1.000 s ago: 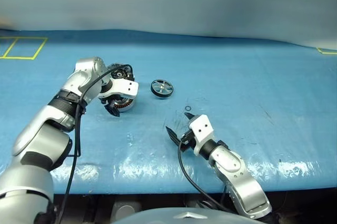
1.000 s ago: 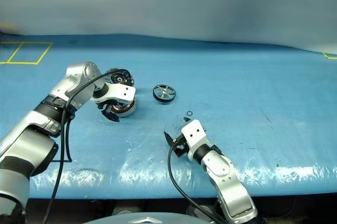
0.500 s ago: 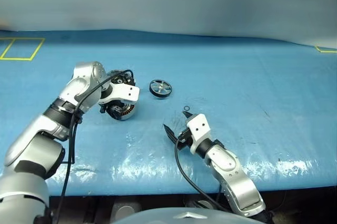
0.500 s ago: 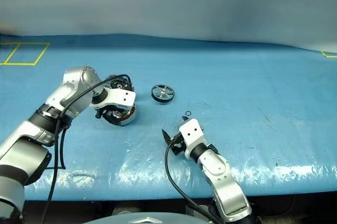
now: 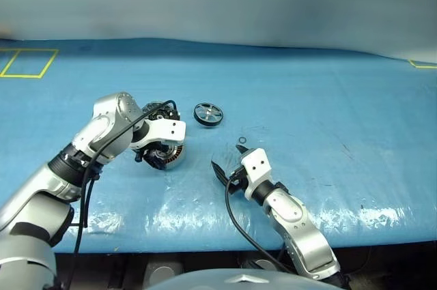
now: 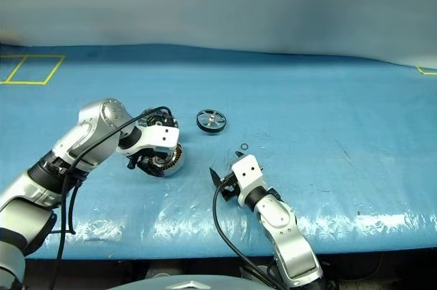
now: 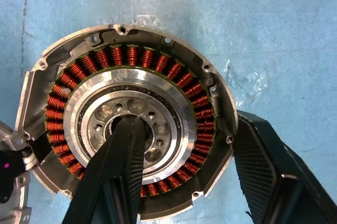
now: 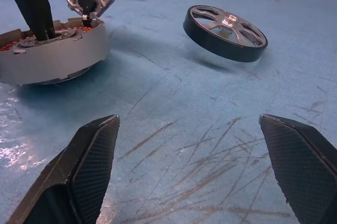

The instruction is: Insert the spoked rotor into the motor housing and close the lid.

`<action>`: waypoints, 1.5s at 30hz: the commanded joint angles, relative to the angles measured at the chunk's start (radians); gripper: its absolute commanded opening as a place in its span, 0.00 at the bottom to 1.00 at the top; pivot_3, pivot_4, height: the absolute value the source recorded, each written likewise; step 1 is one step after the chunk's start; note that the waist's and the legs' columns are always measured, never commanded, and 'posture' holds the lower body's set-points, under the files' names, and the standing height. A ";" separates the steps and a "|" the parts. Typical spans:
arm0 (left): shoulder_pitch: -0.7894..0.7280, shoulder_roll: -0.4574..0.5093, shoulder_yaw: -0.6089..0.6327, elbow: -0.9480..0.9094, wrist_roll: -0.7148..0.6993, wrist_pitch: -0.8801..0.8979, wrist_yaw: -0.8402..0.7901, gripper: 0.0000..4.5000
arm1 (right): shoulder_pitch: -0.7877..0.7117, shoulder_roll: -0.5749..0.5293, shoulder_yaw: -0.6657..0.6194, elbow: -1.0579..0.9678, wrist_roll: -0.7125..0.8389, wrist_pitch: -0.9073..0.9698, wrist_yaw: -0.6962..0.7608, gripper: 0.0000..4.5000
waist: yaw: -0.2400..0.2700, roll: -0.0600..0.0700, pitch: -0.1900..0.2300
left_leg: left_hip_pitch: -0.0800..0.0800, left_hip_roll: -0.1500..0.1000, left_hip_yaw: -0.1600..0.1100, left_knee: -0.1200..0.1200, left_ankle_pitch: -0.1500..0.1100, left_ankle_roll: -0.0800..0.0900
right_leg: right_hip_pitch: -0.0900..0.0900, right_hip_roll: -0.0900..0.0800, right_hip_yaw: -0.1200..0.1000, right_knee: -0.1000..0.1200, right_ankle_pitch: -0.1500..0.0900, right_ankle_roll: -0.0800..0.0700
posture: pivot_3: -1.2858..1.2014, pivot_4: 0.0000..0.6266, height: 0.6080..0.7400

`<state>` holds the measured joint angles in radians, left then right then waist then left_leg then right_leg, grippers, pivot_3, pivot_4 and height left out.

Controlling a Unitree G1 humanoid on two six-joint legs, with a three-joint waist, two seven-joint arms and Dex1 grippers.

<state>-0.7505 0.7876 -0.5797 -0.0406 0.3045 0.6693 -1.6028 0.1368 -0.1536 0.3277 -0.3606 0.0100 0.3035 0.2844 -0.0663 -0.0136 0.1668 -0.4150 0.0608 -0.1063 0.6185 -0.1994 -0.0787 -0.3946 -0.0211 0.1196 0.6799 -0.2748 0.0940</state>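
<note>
One round grey copper-wound motor housing (image 7: 131, 124), gripped across its wall by the left gripper (image 7: 181, 179); one black-rimmed spoked rotor (image 8: 225, 32); right gripper (image 8: 202, 176) spread wide, empty.

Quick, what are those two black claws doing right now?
Left gripper: closed on the wall of the round grey motor housing with copper windings, one finger in its hub.
Right gripper: wide open, holding nothing.

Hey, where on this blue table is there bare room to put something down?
The table is bare right of the spoked rotor and tiny black ring, along the far edge, and by the yellow markings. It's crowded around the motor housing, left hand and right hand.
</note>
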 commanded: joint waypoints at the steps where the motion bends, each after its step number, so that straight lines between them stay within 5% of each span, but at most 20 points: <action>1: -0.005 0.009 -0.002 -0.075 -0.013 0.065 -0.004 0.47 | -0.005 0.005 0.001 -0.014 0.001 -0.027 0.000 1.00 | 0.000 0.000 0.000 | 0.000 0.000 0.000 0.000 0.000 0.000 | 0.000 0.000 0.000 0.000 0.000 0.000 | 0.52 0.24 1.00; 14: -0.029 0.040 -0.093 -0.131 -0.028 0.096 0.021 0.47 | -0.001 0.016 0.003 -0.002 0.001 -0.038 -0.006 1.00 | 0.000 0.000 0.000 | 0.000 0.000 0.000 0.000 0.000 0.000 | 0.000 0.000 0.000 0.000 0.000 0.000 | 0.52 0.24 1.00; 21: -0.048 0.050 -0.079 -0.149 -0.055 0.086 0.016 0.97 | -0.008 0.006 -0.009 0.004 0.007 -0.031 0.004 1.00 | 0.000 0.000 0.000 | 0.000 0.000 0.000 0.001 0.000 0.000 | 0.000 0.000 0.000 0.000 0.000 -0.001 | 0.52 0.24 1.00; 36: -0.075 0.196 0.030 -0.420 -0.283 0.203 -0.006 0.99 | -0.031 0.013 -0.007 0.019 0.023 -0.029 0.026 1.00 | 0.000 0.000 0.000 | 0.000 0.000 0.000 0.000 0.000 0.000 | 0.000 0.000 0.000 0.000 -0.002 -0.004 | 0.52 0.24 1.00; 41: 0.043 0.061 0.295 -0.508 -0.441 0.337 0.181 0.99 | -0.015 -0.008 -0.039 -0.021 0.021 -0.024 0.016 1.00 | 0.000 0.000 0.001 | 0.000 0.000 0.000 0.001 0.000 0.000 | 0.000 0.000 0.000 0.000 -0.003 -0.004 | 0.52 0.24 1.00; 45: 0.324 -0.265 0.598 -0.607 -0.540 0.306 0.471 0.99 | 0.024 -0.029 -0.062 -0.092 0.011 0.000 -0.002 1.00 | -0.003 0.000 0.000 | 0.000 0.000 0.001 0.002 0.000 0.000 | 0.001 -0.001 0.000 0.000 -0.001 -0.002 | 0.52 0.24 1.00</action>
<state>-0.4879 0.5727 -0.0819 -0.5946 -0.1951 1.0120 -1.2373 0.1508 -0.1842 0.2867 -0.3846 0.0221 0.2992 0.2960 -0.0689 -0.0135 0.1669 -0.4148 0.0611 -0.1059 0.6202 -0.1996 -0.0787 -0.3935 -0.0215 0.1198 0.6796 -0.2747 0.0939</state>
